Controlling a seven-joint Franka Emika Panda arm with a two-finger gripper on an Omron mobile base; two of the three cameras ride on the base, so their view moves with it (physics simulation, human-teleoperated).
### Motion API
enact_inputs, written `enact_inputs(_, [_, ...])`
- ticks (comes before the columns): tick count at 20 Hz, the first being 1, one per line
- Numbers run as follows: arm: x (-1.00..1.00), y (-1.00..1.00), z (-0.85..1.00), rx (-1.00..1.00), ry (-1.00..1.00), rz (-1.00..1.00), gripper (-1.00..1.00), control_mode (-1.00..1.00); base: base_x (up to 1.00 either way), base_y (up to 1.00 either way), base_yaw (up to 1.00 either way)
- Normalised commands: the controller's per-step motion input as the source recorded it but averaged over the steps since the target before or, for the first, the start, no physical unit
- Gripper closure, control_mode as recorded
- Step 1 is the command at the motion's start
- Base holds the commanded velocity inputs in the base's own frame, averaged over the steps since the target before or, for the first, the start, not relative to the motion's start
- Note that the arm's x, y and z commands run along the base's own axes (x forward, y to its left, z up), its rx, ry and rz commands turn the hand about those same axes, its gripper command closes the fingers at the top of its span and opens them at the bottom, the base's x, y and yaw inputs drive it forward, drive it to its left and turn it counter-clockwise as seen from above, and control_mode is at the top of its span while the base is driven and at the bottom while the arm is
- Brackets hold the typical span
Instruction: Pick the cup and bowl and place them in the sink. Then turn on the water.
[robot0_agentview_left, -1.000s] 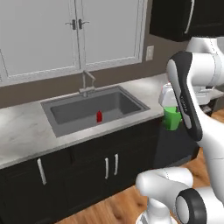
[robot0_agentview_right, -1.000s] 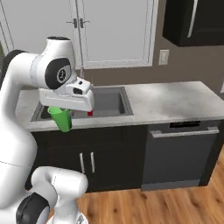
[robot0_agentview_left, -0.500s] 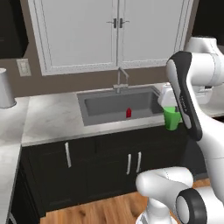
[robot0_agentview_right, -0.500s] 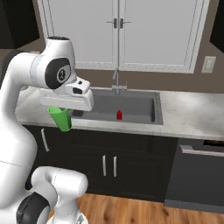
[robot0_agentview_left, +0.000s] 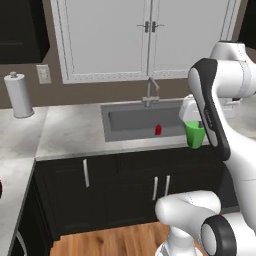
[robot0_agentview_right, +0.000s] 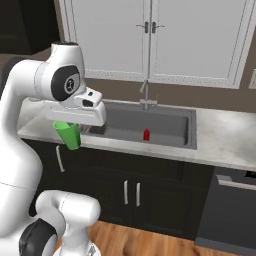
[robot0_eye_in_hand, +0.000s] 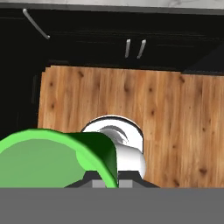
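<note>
My gripper (robot0_agentview_right: 70, 127) is shut on the small bright green cup (robot0_agentview_right: 68, 135) and holds it in the air in front of the counter, left of the sink (robot0_agentview_right: 121, 121) in the right base view. From the left base view the cup (robot0_agentview_left: 195, 135) hangs at the right end of the sink (robot0_agentview_left: 134, 120). Looking along the hand, the cup (robot0_eye_in_hand: 52, 162) sits between the fingers, over the wooden floor. The faucet (robot0_agentview_left: 150, 93) stands at the sink's back edge. The bowl and the water are out of view.
A small red bottle (robot0_agentview_left: 158, 130) stands in the basin. A paper towel roll (robot0_agentview_left: 17, 95) is on the counter's left corner. Dark lower cabinets (robot0_agentview_right: 131, 192) and a dishwasher (robot0_agentview_right: 230, 210) front the counter; a white-framed window is above.
The whole picture has shifted: the base has driven and now faces the sink more squarely. The arm keeps the same pose with the cup held.
</note>
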Motion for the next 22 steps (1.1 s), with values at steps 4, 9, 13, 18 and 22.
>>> enact_inputs(4, [0.0,0.0,0.0,0.0,0.0,0.0,1.0,1.0,0.21,-0.34,0.02])
enact_inputs(9, [0.0,0.0,0.0,0.0,0.0,0.0,1.0,1.0,0.32,-0.26,0.0])
enact_inputs(13, [0.0,0.0,0.0,0.0,0.0,0.0,1.0,1.0,0.36,-0.01,0.0])
enact_inputs(18, [0.0,0.0,0.0,0.0,0.0,0.0,1.0,1.0,0.48,0.11,-0.01])
enact_inputs(22, [0.0,0.0,0.0,0.0,0.0,0.0,1.0,1.0,0.5,0.17,-0.02])
